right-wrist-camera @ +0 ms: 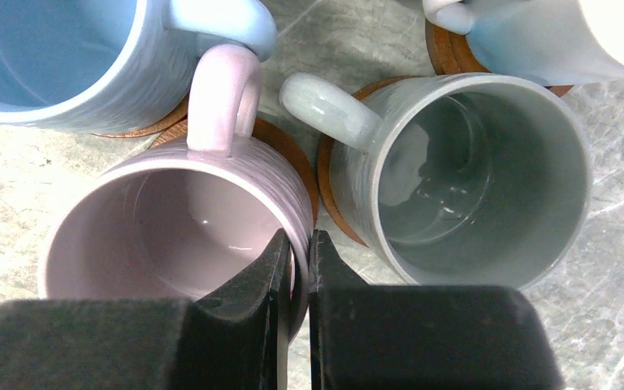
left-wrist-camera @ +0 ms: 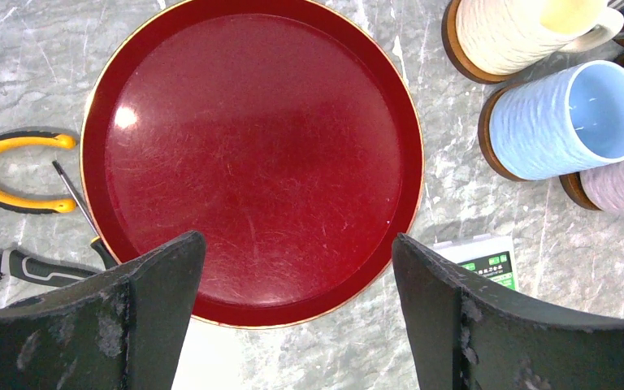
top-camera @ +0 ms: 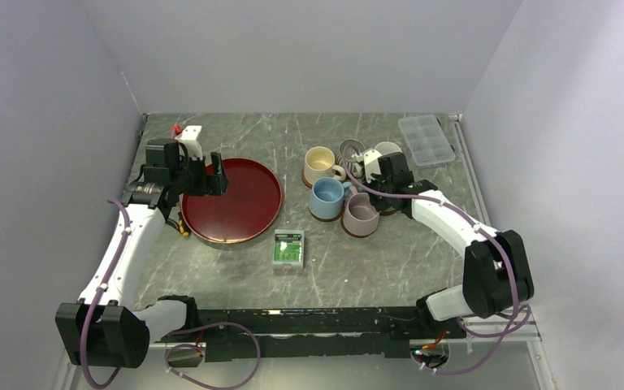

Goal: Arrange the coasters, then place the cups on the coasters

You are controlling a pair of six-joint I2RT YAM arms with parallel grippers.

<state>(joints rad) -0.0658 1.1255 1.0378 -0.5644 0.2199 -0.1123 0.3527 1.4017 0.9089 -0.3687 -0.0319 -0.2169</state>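
Top view, 12 o'clock = back wall.

- Nearest the arm bases: a small green-and-white box [top-camera: 288, 249], 6 o'clock of the worktop [top-camera: 349, 268] centre.
- Yellow-handled pliers [left-wrist-camera: 16, 171] lie at 7 o'clock of the dark-red tray [top-camera: 231, 201], just off its rim. The tray sits at 9 o'clock of centre.
- Left end effector [left-wrist-camera: 296, 244] hangs over the tray's left side, jaws spread wide, nothing in them.
- The cups are clustered at 2 o'clock of centre.
- Right end effector [right-wrist-camera: 296, 248] is pinched tight on the wall of the mauve-pink cup [right-wrist-camera: 171, 227], one finger inside and one outside. This cup is nearest in the cluster.
- Light blue cup [top-camera: 327, 199] is at 10 o'clock of the mauve-pink one. In the right wrist view the grey-green cup [right-wrist-camera: 471, 179] sits just beside it at 3 o'clock.
- Cream cup [top-camera: 321, 165] is at 12 o'clock of the blue.
- Striped cup [top-camera: 351, 151] is at 2 o'clock of the cream, and the white cup [top-camera: 387, 149] at 3 o'clock of the striped.
- Coasters [right-wrist-camera: 288, 142] show under every cup except the striped one, where I can't tell.
- Farthest: a clear compartment box [top-camera: 426, 140], 2 o'clock of the white cup.
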